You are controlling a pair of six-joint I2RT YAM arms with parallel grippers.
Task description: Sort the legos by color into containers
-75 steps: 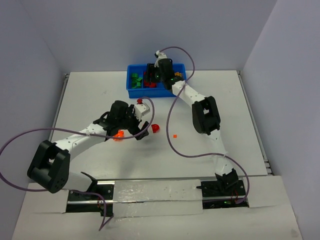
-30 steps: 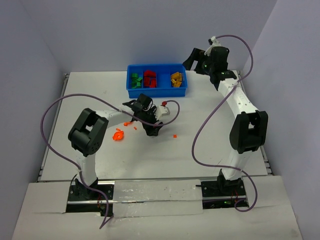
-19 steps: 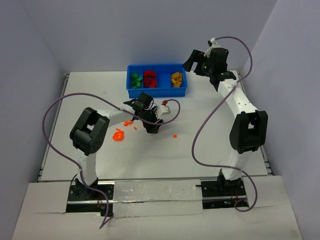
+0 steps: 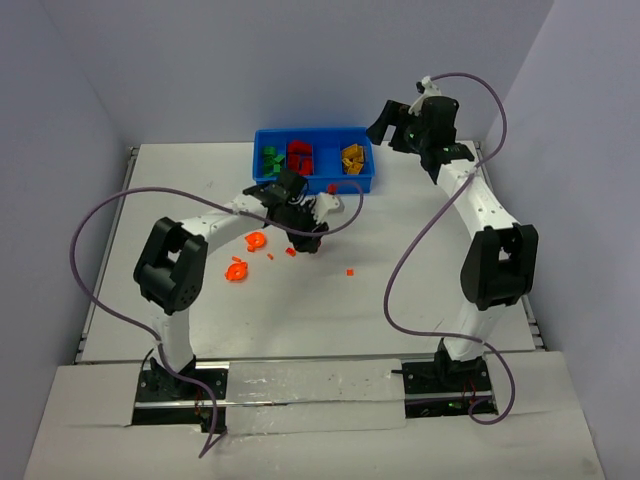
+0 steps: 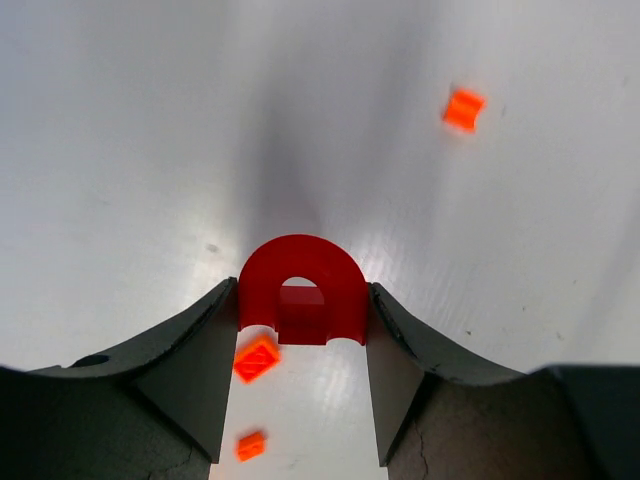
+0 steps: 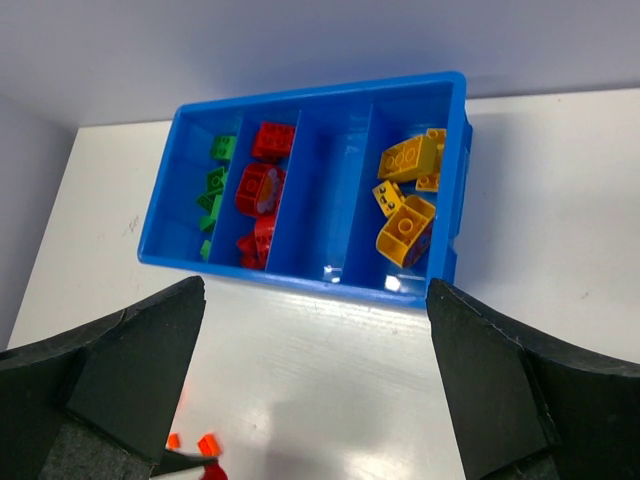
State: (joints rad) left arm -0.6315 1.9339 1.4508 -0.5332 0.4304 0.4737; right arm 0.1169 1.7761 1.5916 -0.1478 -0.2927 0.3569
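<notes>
Left wrist view: left fingers (image 5: 190, 380) clamp a red arch (image 5: 300, 295) by its flat sides, over loose orange legos (image 5: 256, 358) on the counter (image 5: 150, 150). Advised: carry it level and release low over the blue tray's (image 6: 300, 282) second-from-left compartment, where red pieces (image 6: 262, 190) lie. Farthest, right fingers (image 6: 120, 370) stand wide and empty.

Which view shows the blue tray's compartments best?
Right wrist: the blue tray shows large, with green legos, red legos and yellow legos plain in separate compartments, one empty. Top external shows it small and distant; left wrist misses it.
</notes>
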